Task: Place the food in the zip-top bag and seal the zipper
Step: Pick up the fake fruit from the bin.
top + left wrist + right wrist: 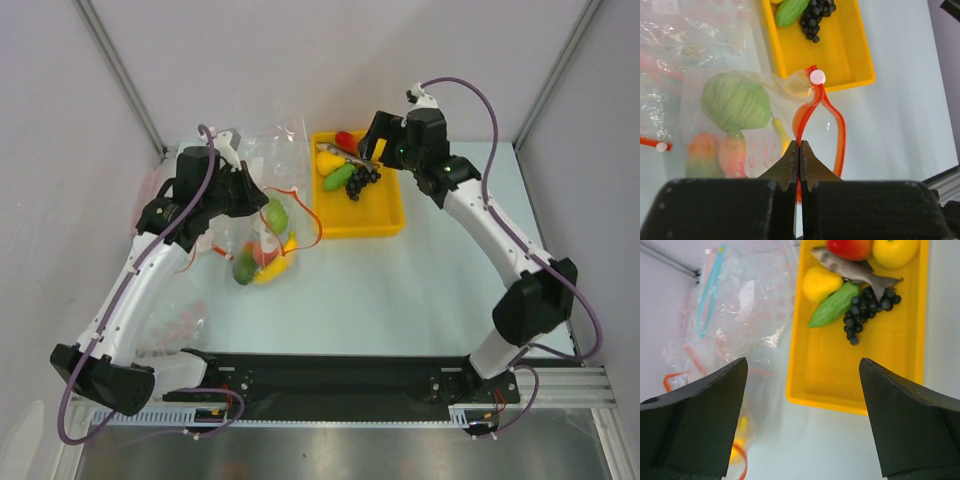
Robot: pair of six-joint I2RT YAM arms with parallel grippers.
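Observation:
The zip-top bag [262, 235] lies left of the tray, and its red zipper [841, 131] gapes in an open loop. My left gripper [800, 146] is shut on one side of that zipper strip and shows in the top view as the left gripper [248, 193]. Inside the bag are a round green fruit [735, 102], a peach [735, 154], a mango [701, 154] and a banana [781, 137]. The black grape bunch [866, 310] lies in the yellow tray [892, 360]. My right gripper [802, 395] hangs open and empty above the tray's back part; in the top view the right gripper [372, 150] is over the tray.
The tray also holds a toy fish [852, 269], a red apple [850, 247], two yellow pieces [822, 282] and a long green vegetable [832, 306]. Clear pouches with blue strips [710, 287] are piled at the back left. Another pouch [170, 325] lies by the left arm.

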